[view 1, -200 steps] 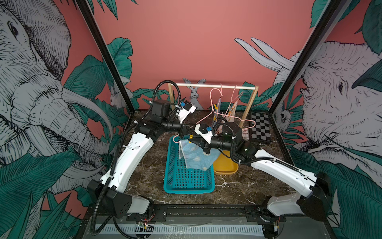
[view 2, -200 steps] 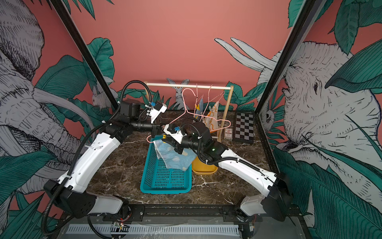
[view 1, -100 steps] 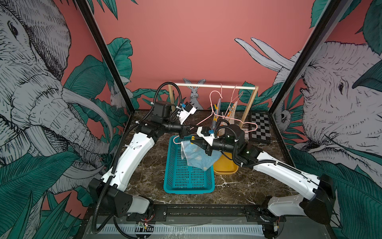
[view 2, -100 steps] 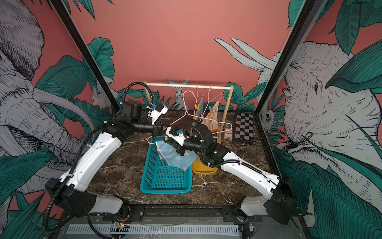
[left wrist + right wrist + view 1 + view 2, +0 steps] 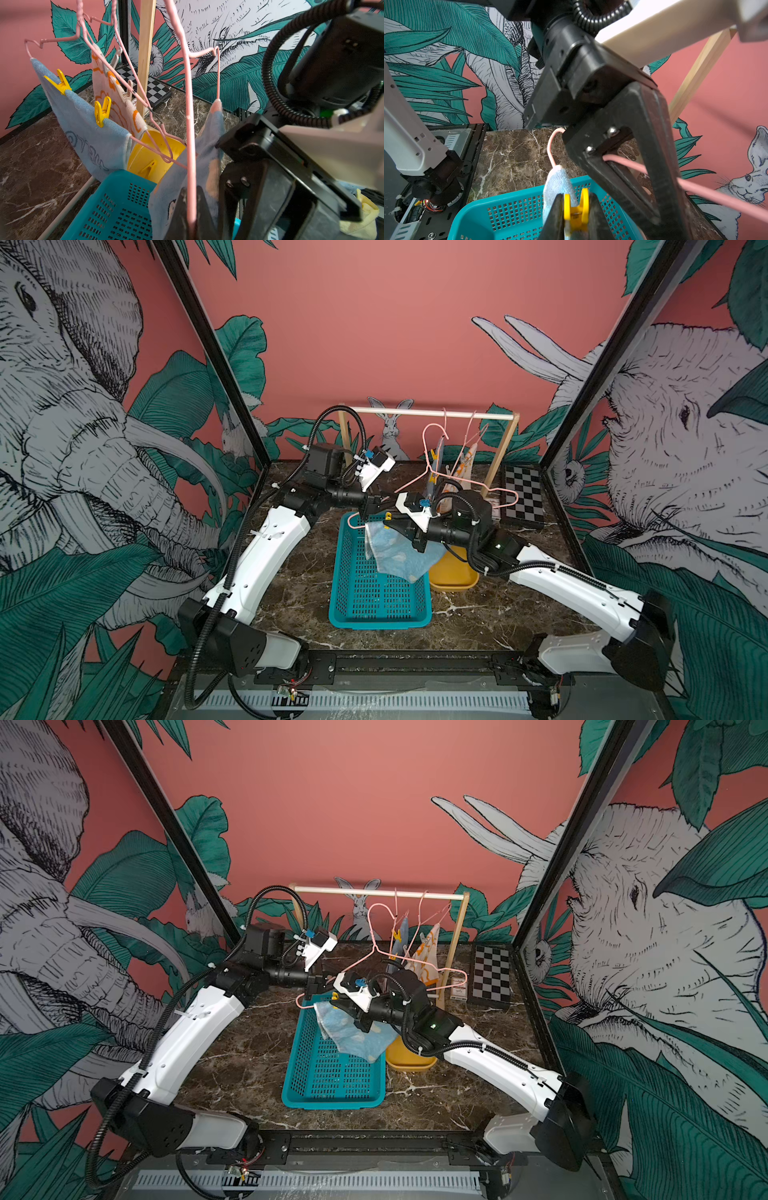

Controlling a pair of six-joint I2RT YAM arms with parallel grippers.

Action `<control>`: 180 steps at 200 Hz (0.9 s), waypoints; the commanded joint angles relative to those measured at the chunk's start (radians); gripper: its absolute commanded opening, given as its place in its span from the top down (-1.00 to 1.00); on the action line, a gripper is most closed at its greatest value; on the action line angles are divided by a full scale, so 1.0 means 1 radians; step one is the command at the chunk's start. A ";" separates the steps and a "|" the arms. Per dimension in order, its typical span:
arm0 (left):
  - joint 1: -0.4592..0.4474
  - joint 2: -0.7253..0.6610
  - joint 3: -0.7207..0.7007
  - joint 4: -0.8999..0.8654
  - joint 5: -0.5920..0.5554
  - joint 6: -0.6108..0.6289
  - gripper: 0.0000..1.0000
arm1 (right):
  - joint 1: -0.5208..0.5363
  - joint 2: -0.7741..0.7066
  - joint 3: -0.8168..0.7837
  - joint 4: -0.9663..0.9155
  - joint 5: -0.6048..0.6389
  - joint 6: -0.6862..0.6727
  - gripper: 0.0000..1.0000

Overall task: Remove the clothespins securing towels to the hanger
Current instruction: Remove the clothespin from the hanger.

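Right gripper [image 5: 576,220] is pinched on a yellow clothespin [image 5: 576,207], one black finger [image 5: 556,218] on each side of the pin's handles. That pin sits on the top edge of the light blue towel [image 5: 556,182]; can't tell whether its mouth has let go of the cloth. Left gripper [image 5: 191,216] is clamped tight on the wire of the pink hanger [image 5: 190,124] carrying that towel, the wire running straight through between its fingers. In both top views the two grippers meet nose to nose above the far end of the teal basket [image 5: 380,620], and the towel drapes down from the hanger over the basket, its lower corner reaching the basket's right rim. The hanger's hook looks to sit just below the rail of the wooden rack [image 5: 428,413], not on it. Yellow bin [image 5: 453,583] stands just beside the basket on the right, with a loose yellow pin [image 5: 148,167] lying inside. Further back on the rack: blue towel [image 5: 83,128] on its own hanger with two yellow pins along its top edge [image 5: 60,83] [image 5: 101,111], and beside it the cream towel [image 5: 116,97] with orange outlines, held by a pale pin [image 5: 115,59]. Chessboard [image 5: 523,497] lies on the table at far right, well apart from the basket.
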 commanded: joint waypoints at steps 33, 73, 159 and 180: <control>-0.003 -0.017 -0.008 -0.070 0.038 0.017 1.00 | -0.006 0.029 0.092 0.071 -0.018 0.007 1.00; -0.005 -0.014 -0.008 -0.066 0.042 0.016 1.00 | -0.005 0.045 0.108 0.061 -0.031 0.012 0.92; -0.008 -0.004 -0.005 -0.060 0.047 0.015 1.00 | -0.006 0.052 0.118 0.064 -0.022 0.012 0.68; -0.009 -0.004 -0.005 -0.061 0.047 0.014 1.00 | -0.005 0.054 0.121 0.066 -0.026 0.015 0.62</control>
